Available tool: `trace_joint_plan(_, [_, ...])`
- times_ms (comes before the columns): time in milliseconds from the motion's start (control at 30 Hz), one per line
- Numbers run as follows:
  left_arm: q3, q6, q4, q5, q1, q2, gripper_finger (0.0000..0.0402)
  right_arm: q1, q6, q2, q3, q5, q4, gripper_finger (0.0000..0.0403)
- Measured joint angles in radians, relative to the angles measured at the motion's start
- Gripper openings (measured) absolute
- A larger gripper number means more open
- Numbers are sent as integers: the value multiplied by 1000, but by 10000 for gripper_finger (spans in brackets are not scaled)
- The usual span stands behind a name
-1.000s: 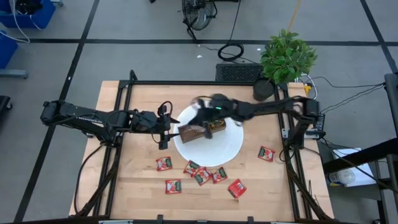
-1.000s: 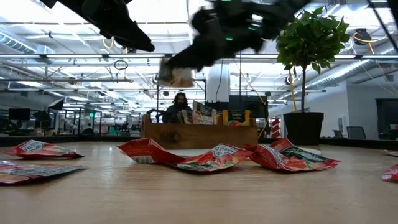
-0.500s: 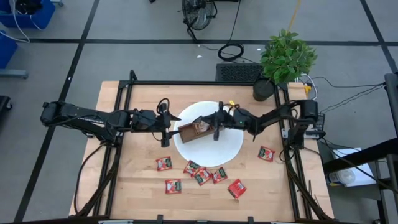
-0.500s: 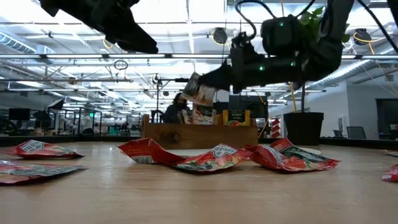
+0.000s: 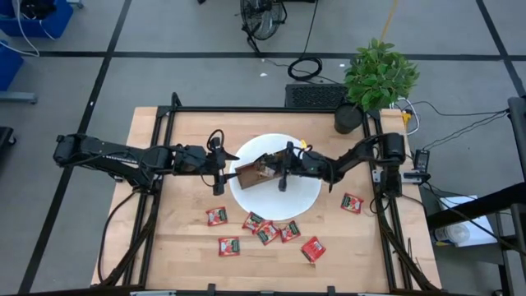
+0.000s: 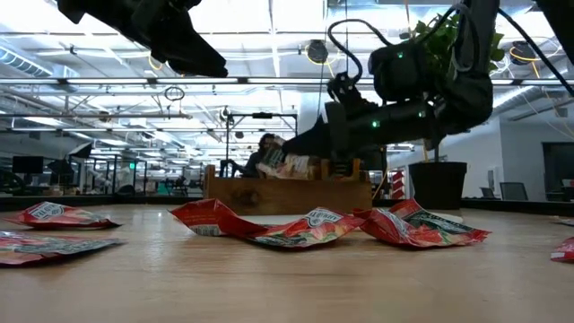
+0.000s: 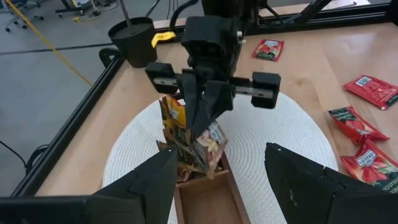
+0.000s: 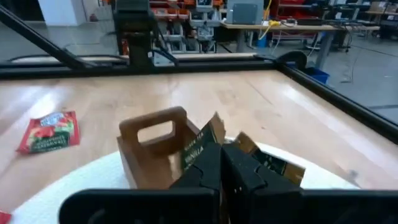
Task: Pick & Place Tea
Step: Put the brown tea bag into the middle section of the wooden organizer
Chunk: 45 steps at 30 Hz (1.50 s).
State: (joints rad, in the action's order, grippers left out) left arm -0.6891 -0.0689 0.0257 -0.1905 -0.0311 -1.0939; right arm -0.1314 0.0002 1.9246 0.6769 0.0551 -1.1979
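Table (image 5: 189,136): light wood, framed by dark rails.
Mat (image 5: 304,193): round, white, mid-table.
Tray (image 5: 251,173): brown wood, on the mat, sachets standing upright in it.
Left gripper (image 5: 218,171): well above the tray's outer end, fingers spread wide, empty.
Right gripper (image 7: 204,121): low over the tray, fingers pinched on a tan sachet (image 7: 208,142) among those standing inside.
Loose red sachets (image 5: 265,233): scattered on the table's near side; one (image 5: 352,203) lies apart on the right.
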Motion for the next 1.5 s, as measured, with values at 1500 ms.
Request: trace_joint_plan(1500, [1,8,1,1,0,0,241,42,-210,51,0,154,-36,30])
